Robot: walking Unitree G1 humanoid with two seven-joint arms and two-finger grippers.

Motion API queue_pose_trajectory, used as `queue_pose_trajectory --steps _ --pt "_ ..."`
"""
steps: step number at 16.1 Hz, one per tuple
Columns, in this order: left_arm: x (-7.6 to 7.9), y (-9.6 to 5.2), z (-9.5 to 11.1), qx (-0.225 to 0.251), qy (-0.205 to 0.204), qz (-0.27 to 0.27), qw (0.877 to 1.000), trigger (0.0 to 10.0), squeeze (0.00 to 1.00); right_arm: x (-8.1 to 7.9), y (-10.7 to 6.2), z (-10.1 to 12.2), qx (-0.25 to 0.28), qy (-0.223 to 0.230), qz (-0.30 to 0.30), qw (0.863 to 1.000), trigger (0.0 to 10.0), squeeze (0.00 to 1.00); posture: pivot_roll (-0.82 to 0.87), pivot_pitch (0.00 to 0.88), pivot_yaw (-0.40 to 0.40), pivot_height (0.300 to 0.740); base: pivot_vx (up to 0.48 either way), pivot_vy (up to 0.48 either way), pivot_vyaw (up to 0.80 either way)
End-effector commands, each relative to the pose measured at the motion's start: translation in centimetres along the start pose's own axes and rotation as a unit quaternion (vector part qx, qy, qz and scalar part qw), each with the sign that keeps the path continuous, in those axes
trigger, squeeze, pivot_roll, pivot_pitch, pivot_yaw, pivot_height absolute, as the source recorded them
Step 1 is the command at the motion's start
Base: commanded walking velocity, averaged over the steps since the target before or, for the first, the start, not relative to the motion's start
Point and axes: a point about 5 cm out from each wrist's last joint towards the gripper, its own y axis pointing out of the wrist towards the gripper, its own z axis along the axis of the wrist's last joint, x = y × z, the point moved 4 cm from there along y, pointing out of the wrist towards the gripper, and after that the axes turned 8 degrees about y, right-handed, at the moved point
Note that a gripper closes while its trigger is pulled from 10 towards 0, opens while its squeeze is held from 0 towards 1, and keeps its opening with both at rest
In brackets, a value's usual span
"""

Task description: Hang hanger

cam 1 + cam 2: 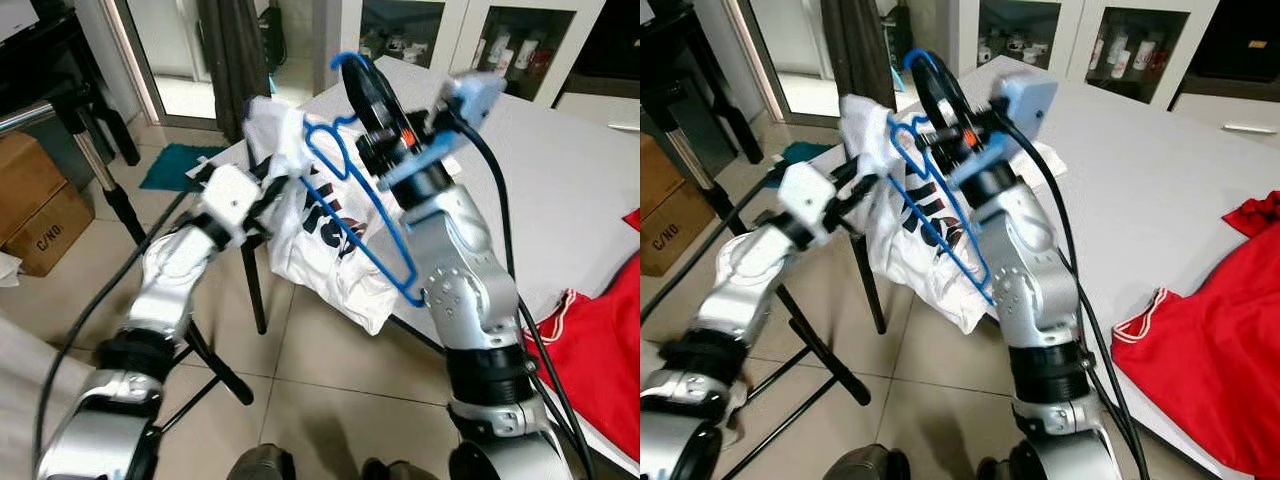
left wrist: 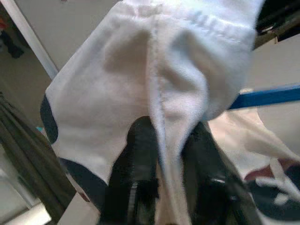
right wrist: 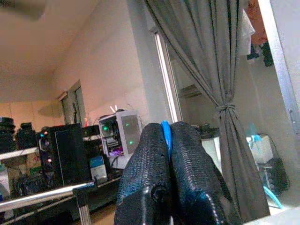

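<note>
While a white table point(image 1: 560, 170) stands behind, tiled floor point(image 1: 320, 390) spreads below.

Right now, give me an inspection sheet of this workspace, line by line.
Surface: white table; tiled floor below.
Job's things: blue hanger threaded in a white printed T-shirt draped off the table's corner.
Clutter: red garment on the table's right side.
Grippers: right gripper shut on the hanger's hook, raised; left gripper shut on a fold of the T-shirt.
Cables: black cables along both arms.
Surroundings: metal rack pole, cardboard box, grey curtain, glass-fronted cabinet.
</note>
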Motion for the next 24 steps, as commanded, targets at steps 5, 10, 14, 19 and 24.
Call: queue_pose_trajectory --steps 5,10,14,19,24 --pt "-1.9 -1.8 1.3 0.035 0.01 -0.007 0.999 0.0 0.0 0.6 -0.9 0.6 -0.008 -0.015 0.006 1.0 10.0 0.0 0.02 0.0 0.017 0.74 0.0 0.0 0.0" --pt "-1.8 -3.8 2.8 0.042 0.025 -0.099 0.994 0.0 0.0 1.0 -1.6 -0.6 -0.032 -0.036 0.041 0.998 10.0 0.0 0.04 0.0 0.015 0.74 0.0 0.0 0.0" --pt "-5.0 -5.6 3.1 0.011 0.071 -0.1 0.992 0.0 0.0 1.6 -2.2 -1.1 -0.06 -0.053 0.076 0.994 10.0 0.0 0.04 0.0 0.015 0.74 0.0 0.0 0.0" --pt "-6.1 -6.3 3.0 -0.002 0.074 -0.083 0.994 0.0 0.0 1.3 -2.8 -0.7 -0.065 -0.046 0.129 0.988 10.0 0.0 0.07 0.0 0.009 0.74 0.0 0.0 0.0" --pt "-6.3 -6.3 3.4 -0.001 0.084 -0.099 0.992 0.0 0.0 -0.3 -4.2 -1.3 -0.121 -0.104 0.252 0.954 10.0 0.0 0.07 0.0 0.009 0.74 0.0 0.0 0.0"
